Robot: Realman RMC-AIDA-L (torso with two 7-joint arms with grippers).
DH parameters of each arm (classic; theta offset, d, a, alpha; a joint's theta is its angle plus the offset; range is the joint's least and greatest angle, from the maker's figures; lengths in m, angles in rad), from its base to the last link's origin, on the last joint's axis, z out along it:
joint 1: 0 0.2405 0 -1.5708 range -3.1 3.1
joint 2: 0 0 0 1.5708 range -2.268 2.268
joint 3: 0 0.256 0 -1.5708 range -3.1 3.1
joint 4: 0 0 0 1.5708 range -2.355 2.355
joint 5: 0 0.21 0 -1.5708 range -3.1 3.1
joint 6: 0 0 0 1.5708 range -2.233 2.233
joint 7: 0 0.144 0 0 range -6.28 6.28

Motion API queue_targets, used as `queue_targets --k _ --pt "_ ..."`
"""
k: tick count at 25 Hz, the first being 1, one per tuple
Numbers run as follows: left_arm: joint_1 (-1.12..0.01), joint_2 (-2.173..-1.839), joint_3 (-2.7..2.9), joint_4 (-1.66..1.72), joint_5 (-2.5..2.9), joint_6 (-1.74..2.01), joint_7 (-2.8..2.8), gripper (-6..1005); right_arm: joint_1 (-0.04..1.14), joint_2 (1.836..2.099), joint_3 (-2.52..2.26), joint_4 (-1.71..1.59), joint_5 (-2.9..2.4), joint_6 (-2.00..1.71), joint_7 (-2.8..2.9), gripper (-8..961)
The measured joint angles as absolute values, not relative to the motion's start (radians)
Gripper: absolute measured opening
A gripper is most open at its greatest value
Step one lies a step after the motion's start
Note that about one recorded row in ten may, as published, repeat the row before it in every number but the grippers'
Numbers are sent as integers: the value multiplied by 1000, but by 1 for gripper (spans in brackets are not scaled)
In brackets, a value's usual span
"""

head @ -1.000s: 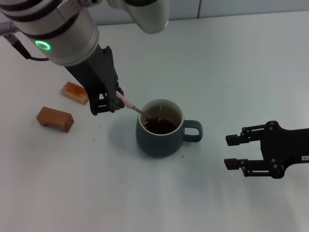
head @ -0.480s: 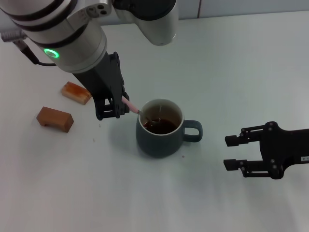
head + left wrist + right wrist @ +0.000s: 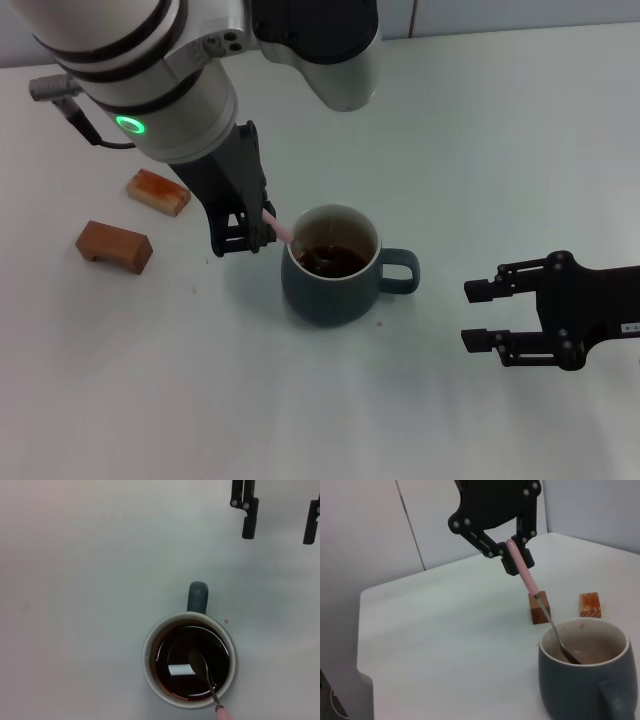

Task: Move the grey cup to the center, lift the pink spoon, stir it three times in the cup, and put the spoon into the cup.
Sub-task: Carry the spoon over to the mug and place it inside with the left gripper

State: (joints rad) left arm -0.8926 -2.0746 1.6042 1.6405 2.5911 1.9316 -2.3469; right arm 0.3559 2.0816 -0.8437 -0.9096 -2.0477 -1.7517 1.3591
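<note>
The rounded dark blue-grey ceramic cup point(image 3: 332, 266) with a loop handle is being shown near the middle of the white table point(image 3: 480, 140), its handle turned toward the robot's right and brown liquid filling its pale interior. The left gripper point(image 3: 247, 228) is being held just beside the cup's left rim, its fingers clamped on the pale pink handle of the slim pink spoon point(image 3: 283, 228). The spoon is being tilted over the rim, with its thin metal neck and silver bowl dipped into the liquid point(image 3: 199, 663). The right gripper point(image 3: 482, 314) is being kept low over the table, well apart from the cup on the handle side, its black fingers spread wide around nothing. Two brown rectangular blocks point(image 3: 114, 246) point(image 3: 158, 191) are being left on the table to the left of the left gripper.
</note>
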Motion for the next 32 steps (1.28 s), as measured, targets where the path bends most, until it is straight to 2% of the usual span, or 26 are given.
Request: queue_targets --k 32 --pt "-904 -2079 1702 1595 2586 1827 -2347 130 361 2080 -845 -908 -2048 -1753 1371 565"
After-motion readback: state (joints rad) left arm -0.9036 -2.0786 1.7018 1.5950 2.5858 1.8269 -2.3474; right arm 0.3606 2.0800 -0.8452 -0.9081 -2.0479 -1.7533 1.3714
